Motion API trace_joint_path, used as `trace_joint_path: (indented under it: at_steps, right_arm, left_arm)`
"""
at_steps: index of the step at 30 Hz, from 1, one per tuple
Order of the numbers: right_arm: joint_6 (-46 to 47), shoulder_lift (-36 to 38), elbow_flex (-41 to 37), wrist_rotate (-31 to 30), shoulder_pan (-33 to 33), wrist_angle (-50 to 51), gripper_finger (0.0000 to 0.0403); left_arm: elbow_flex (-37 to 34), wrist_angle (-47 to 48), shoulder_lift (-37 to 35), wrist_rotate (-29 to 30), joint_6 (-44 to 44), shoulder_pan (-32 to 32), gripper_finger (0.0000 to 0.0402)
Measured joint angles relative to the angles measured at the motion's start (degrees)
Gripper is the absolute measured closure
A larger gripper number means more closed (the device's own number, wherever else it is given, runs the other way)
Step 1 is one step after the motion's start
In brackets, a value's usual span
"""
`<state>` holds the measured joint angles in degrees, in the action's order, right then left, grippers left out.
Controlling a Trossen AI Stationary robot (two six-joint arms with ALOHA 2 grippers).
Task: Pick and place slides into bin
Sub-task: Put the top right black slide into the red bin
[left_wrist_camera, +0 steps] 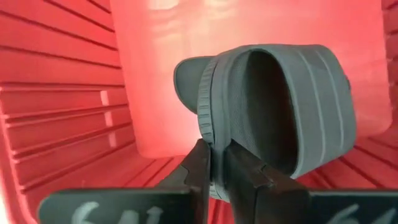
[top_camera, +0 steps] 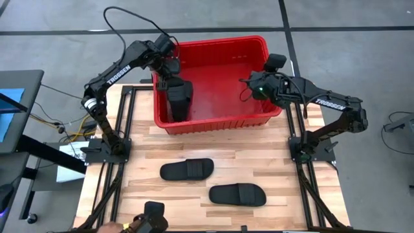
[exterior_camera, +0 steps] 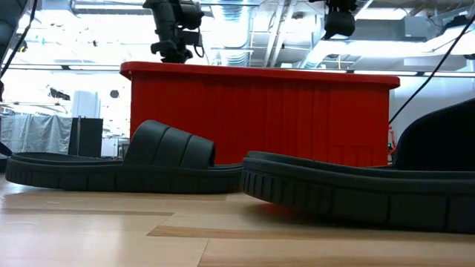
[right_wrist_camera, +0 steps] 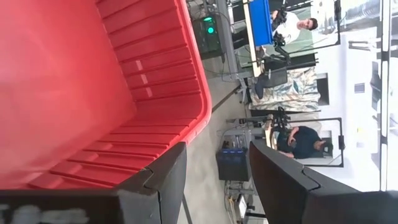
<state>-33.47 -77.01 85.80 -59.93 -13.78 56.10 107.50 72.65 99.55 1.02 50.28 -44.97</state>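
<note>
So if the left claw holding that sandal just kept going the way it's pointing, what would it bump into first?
Probably the red bin's floor: the left gripper points down into the bin, and the slide it grips would likely touch before the fingers do.

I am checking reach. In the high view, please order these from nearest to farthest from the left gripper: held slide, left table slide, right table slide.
From the left gripper, over the bin:
1. Held slide, in its jaws, bin's left side.
2. Left table slide, below the bin.
3. Right table slide, nearer the table's front.
</note>
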Motion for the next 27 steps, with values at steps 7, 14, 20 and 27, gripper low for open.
trace_joint_path:
  at_steps: [7,14,20,27]
  right_arm:
    - [0.02,0.00,0.00,0.03,0.00,0.04,0.0232]
    - [0.02,0.00,0.00,0.03,0.00,0.05,0.0230]
    - [0.04,0.00,0.00,0.03,0.00,0.11,0.0231]
    - [0.04,0.00,0.00,0.08,0.00,0.09,0.0231]
  left_arm:
    - [0.00,-0.19,0.00,2.25,0.93,0.28,0.0379]
    - [0.00,-0.23,0.00,2.42,3.71,0.29,0.0368]
    - [0.00,-1.07,-0.02,2.50,3.96,0.28,0.0360]
    - [0.00,-1.75,-0.02,2.49,3.98,0.28,0.0359]
